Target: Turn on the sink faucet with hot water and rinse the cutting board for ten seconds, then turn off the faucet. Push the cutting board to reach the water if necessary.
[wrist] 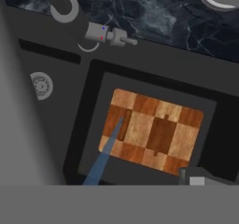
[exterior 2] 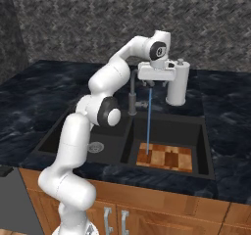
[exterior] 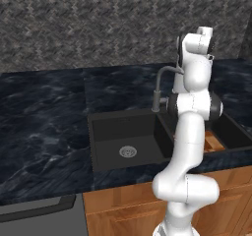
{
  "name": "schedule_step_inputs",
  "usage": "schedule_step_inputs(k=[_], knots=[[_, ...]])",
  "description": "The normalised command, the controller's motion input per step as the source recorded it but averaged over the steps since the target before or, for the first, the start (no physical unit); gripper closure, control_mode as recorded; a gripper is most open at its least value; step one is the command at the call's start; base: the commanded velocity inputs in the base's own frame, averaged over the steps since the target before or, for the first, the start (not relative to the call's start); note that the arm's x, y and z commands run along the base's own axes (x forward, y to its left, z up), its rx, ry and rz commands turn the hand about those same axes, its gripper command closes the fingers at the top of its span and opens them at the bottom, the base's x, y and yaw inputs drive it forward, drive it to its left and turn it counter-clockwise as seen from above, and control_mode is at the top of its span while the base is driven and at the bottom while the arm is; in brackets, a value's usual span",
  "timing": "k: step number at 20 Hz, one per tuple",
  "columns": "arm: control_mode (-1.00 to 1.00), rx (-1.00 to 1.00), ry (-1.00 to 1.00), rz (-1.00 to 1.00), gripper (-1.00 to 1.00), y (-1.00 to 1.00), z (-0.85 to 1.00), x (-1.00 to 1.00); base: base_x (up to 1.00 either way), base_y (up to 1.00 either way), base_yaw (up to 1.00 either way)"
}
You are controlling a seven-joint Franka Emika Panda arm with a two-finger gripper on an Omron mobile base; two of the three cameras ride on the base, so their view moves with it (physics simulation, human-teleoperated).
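Black sink (exterior: 101, 146) sits recessed in the marbled desk (exterior: 44, 127) in the left base view, faucet (exterior: 158, 90) at its 1 o'clock, partly behind the arm.

From the right base view, the claw (exterior 2: 156, 73) hovers by the spout; water (exterior 2: 148, 121) drops onto the cutting board (exterior 2: 165, 156), lying in the right basin.

Through the hand view, the stream (wrist: 106, 153) strikes the board's (wrist: 151, 130) dark left square. Whether the claw is apart, I cannot tell. Risk: bumping the lever (wrist: 112, 35) would cut flow early.
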Motion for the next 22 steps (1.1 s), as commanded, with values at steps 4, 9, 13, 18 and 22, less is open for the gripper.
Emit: schedule_step_inputs(k=[4,9,13,18,22], knots=[[-1.0,0.0,0.0,0.0,-1.0,0.0,0.0,0.0,0.0,0.0,0.0],[-1.0,0.0,0.0,0.0,-1.0,0.0,0.0,0.0,0.0,0.0,0.0],[-1.0,0.0,0.0,0.0,-1.0,0.0,0.0,0.0,0.0,0.0,0.0],[-1.0,0.0,0.0,0.0,-1.0,0.0,0.0,0.0,0.0,0.0,0.0],[-1.0,0.0,0.0,0.0,-1.0,0.0,0.0,0.0,0.0,0.0,0.0]])
